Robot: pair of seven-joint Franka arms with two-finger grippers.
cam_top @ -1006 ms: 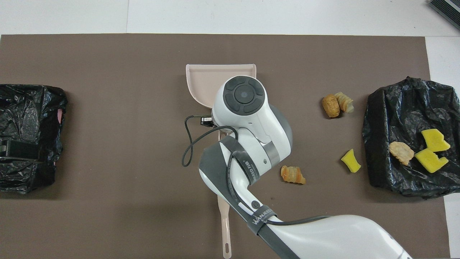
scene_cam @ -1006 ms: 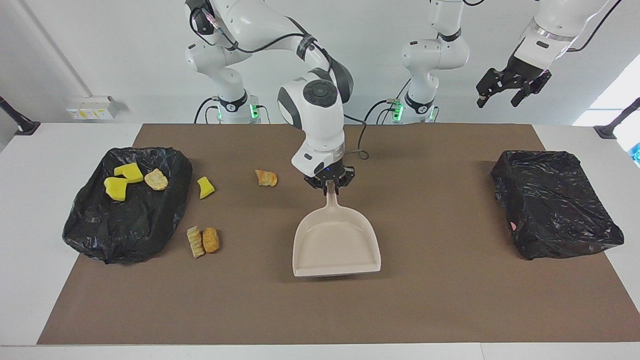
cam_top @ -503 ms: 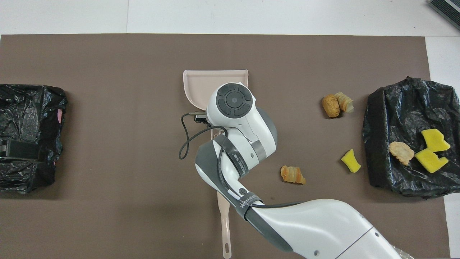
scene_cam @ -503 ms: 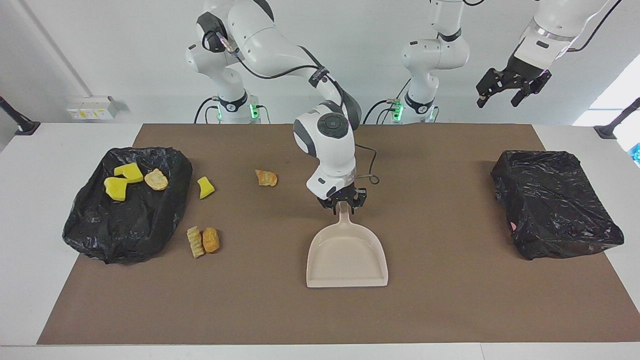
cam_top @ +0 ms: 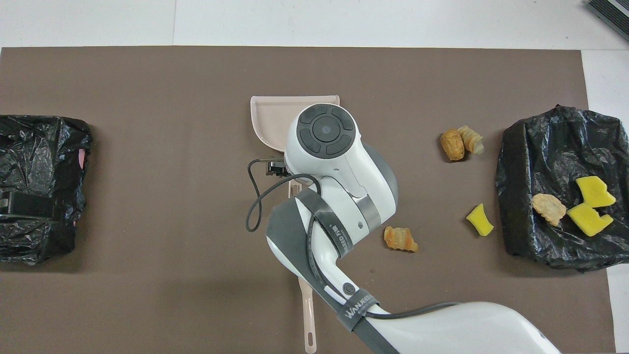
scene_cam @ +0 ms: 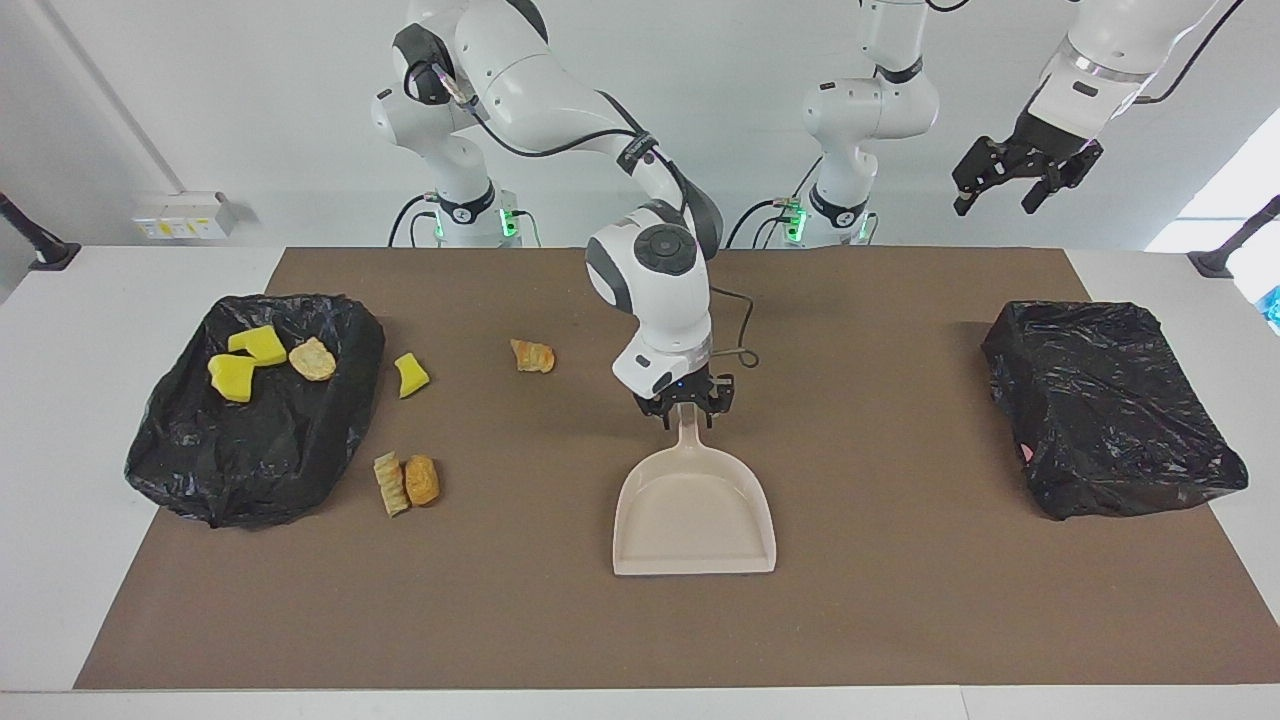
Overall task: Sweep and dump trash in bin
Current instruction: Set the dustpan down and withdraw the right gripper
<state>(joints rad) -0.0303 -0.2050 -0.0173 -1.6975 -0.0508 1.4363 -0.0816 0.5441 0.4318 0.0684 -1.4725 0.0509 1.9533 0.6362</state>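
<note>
A brown mat (scene_cam: 900,620) covered the bench. The right gripper (scene_cam: 686,409) hovered well above the handle of a beige dustpan (scene_cam: 694,520) lying flat mid-mat, its jaws open. The left gripper (scene_cam: 1025,170) hung high in the air above its own end of the bench, jaws open and holding nothing. Trash: two yellow sponge chunks (scene_cam: 245,360) and a bread piece (scene_cam: 312,358) lay on a black-bagged bin (scene_cam: 250,450) at the right arm's end. Just beside it on the mat were another sponge chunk (scene_cam: 410,375) and two croissant pieces (scene_cam: 407,482); a third croissant piece (scene_cam: 532,355) lay toward the middle. A second black bag (scene_cam: 1110,410) sat at the left arm's end.
</note>
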